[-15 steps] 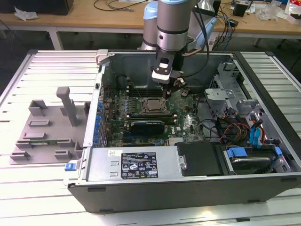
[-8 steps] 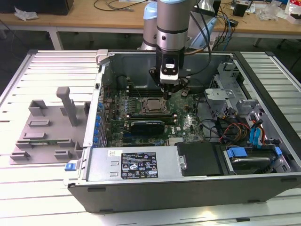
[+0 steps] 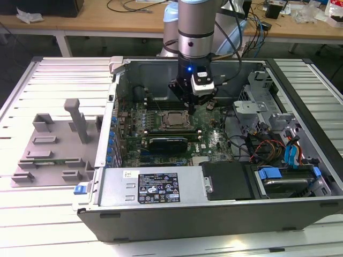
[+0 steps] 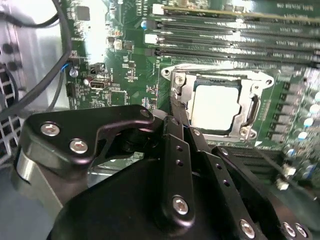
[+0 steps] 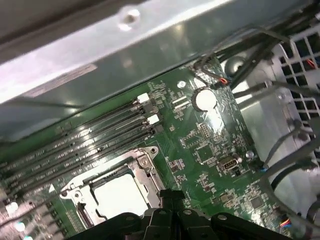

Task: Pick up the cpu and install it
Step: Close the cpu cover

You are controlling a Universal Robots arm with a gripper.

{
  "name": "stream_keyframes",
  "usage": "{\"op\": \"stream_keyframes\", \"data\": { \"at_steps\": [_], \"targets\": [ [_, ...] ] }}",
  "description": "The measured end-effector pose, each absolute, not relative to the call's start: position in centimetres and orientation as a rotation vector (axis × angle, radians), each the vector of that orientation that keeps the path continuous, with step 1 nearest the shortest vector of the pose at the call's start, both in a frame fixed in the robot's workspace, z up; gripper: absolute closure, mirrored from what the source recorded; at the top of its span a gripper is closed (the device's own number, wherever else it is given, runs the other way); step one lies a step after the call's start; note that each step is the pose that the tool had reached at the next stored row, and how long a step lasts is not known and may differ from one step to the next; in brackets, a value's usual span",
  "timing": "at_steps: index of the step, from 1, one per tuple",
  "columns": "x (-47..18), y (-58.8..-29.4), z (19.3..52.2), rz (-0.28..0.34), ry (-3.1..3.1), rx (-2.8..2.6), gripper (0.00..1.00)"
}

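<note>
Jaws are drawn together, their black fingertips meeting with nothing seen between them. They hang at the edge of the socket frame, too close to tell from either wrist view whether they touch it.

Reading the exterior view from nine o'clock across to three: a grey moulded holder lies on the slatted metal surface, just beside the open computer case. Inside the case the green motherboard lies flat. The cpu sits in its socket near the board's middle, silvery top facing up, with the frame around it. A black card stands at the cpu's six o'clock, and past it the labelled power supply lies along the case's near wall. The robot arm comes down from twelve o'clock, and the jaws are at about two o'clock of the cpu. Toward three o'clock are a metal drive cage, a tangle of cables and a drive bay with blue tabs.

In the second wrist view the cpu is a pale square seated inside the frame. Rows of memory slots run along the side of it away from the fingers. The first wrist view shows the same cpu, frame and slots, with a round coin cell on the board near the case wall.
</note>
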State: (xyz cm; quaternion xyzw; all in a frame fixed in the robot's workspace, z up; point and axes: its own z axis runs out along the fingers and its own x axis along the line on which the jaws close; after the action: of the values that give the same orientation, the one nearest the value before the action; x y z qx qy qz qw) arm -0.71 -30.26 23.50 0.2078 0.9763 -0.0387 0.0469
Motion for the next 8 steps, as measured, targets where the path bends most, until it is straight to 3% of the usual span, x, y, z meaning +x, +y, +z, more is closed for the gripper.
{"op": "stream_keyframes", "data": {
  "at_steps": [8],
  "targets": [
    [-0.71, -30.26, 23.35, -0.135, 3.023, 0.283, 0.89]
  ]
}}
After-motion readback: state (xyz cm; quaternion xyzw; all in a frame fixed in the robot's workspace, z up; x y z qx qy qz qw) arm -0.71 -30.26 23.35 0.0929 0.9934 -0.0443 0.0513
